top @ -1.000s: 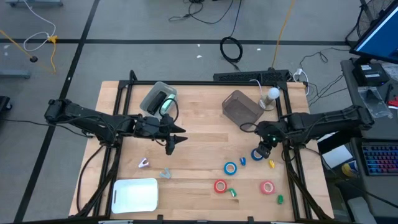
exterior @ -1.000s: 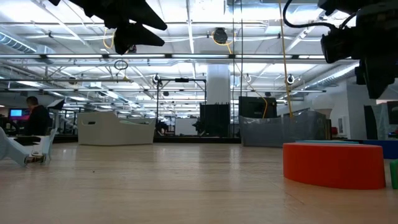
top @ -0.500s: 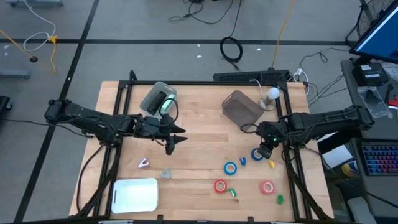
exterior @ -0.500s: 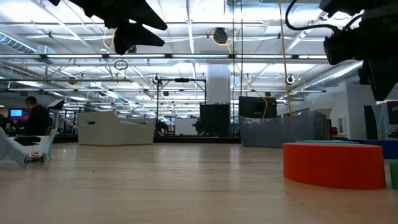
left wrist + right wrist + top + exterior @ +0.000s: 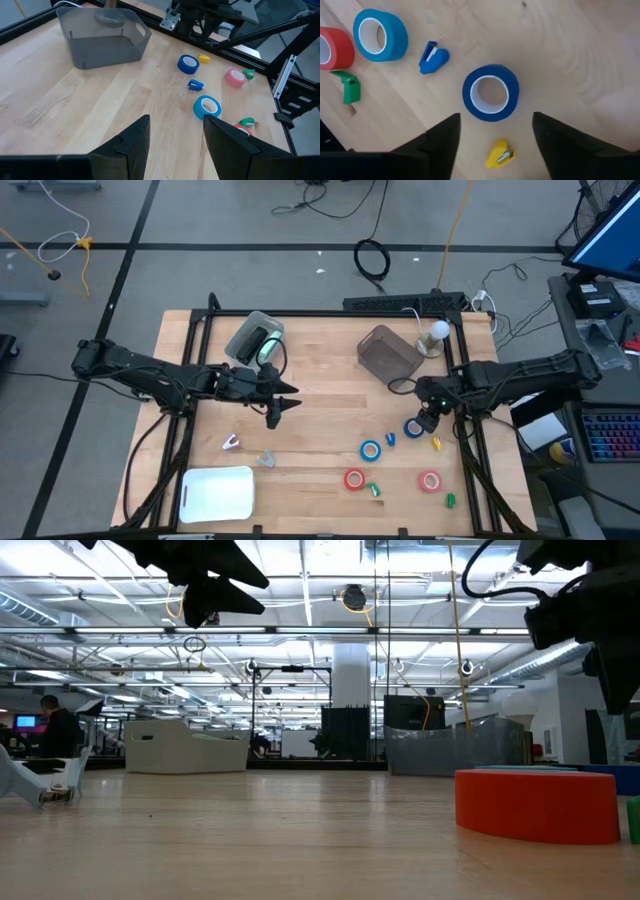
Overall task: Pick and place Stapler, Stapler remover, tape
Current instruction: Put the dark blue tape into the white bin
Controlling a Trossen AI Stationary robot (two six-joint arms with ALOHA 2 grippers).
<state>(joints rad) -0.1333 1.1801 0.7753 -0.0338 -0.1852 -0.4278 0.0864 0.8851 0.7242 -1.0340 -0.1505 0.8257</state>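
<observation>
Four tape rolls lie flat on the right half of the wooden table: dark blue (image 5: 414, 427), light blue (image 5: 371, 450) and two red (image 5: 354, 479) (image 5: 430, 481). Among them lie small blue (image 5: 433, 58), yellow (image 5: 498, 153) and green (image 5: 351, 90) stapler-like pieces. Which are staplers and which removers, I cannot tell. My right gripper (image 5: 496, 119) hangs open, pointing steeply down just above the dark blue roll (image 5: 490, 92), touching nothing. My left gripper (image 5: 283, 402) waits open in the air over the table's middle left (image 5: 176, 120).
A grey bin (image 5: 388, 352) stands at the far right and a clear container (image 5: 255, 338) at the far left. A white tray (image 5: 217, 493) lies at the near left. Near it lie a small white-and-purple piece (image 5: 231, 443) and a grey one (image 5: 266, 460).
My right gripper has tipped a little in place above the dark blue roll; in the low view its dark shape has shifted slightly sideways. The roll lies where it lay.
</observation>
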